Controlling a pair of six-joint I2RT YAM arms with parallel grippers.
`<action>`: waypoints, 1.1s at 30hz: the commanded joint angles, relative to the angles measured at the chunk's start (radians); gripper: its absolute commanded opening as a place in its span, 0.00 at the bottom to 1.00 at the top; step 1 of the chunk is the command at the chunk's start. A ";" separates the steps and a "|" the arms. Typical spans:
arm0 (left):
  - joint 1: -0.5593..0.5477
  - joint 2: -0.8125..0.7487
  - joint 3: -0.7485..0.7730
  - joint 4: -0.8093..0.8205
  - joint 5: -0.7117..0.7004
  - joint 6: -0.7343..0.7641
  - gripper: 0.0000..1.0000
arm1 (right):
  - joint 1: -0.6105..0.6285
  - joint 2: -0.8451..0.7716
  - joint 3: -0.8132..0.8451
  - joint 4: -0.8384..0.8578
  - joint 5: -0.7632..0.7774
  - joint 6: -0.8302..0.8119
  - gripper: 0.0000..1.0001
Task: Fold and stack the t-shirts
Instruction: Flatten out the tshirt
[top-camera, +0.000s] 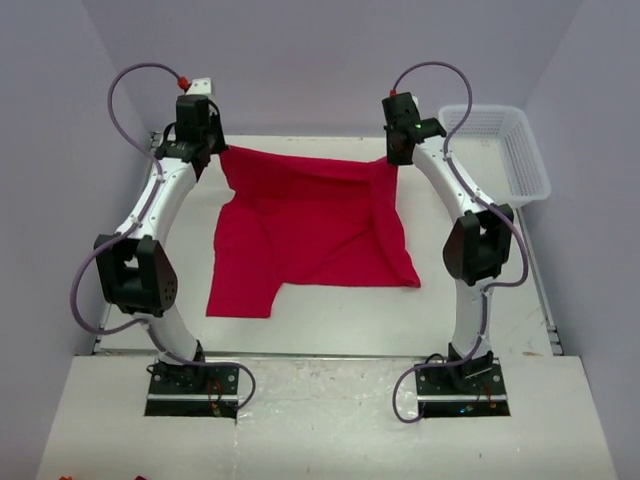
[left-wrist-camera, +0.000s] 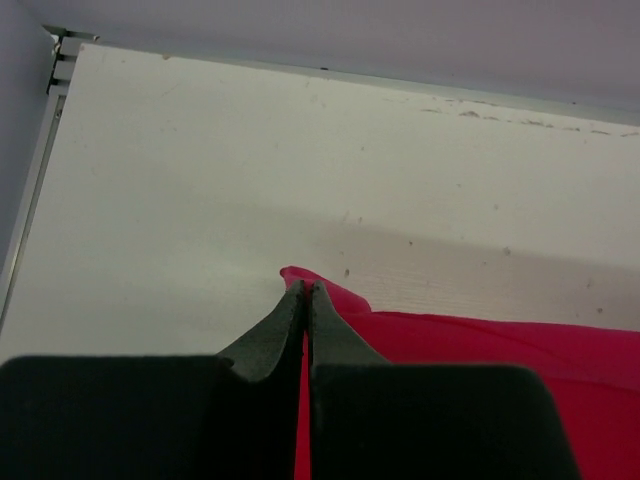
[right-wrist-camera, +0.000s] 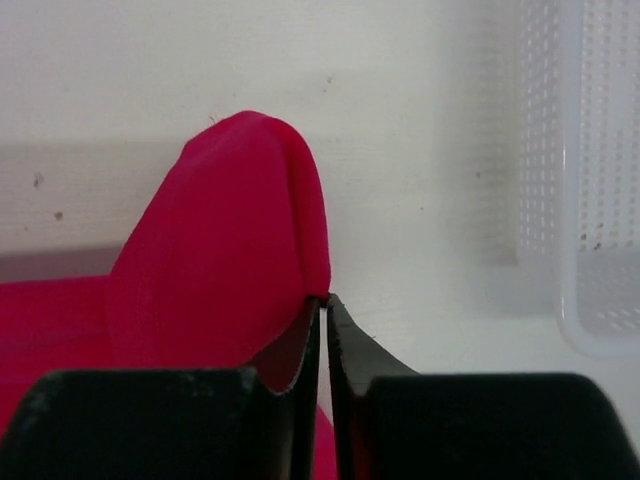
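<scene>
Left gripper (left-wrist-camera: 306, 289) and right gripper (right-wrist-camera: 324, 300) clamped on t-shirt (top-camera: 310, 225) corners | white table (top-camera: 330, 322) speckled | lilac walls (top-camera: 320, 60) | basket (top-camera: 528, 150) far right

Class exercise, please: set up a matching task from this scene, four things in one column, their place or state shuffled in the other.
1 t-shirt
2 basket
3 left tool
4 right tool

A white mesh, far right of the table
B shut on the t-shirt's far left corner
C red, lying mid-table
D shut on the t-shirt's far right corner

Pairs: 1-C, 2-A, 3-B, 4-D
</scene>
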 joint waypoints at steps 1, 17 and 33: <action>0.041 0.068 0.087 0.098 -0.002 0.036 0.00 | -0.030 0.049 0.129 0.035 0.036 -0.065 0.06; 0.021 -0.081 0.049 -0.104 -0.190 -0.069 1.00 | 0.001 -0.341 -0.317 -0.054 0.024 0.097 0.82; -0.209 -0.647 -0.564 -0.221 -0.124 -0.275 0.92 | 0.133 -0.512 -0.923 0.009 -0.034 0.193 0.51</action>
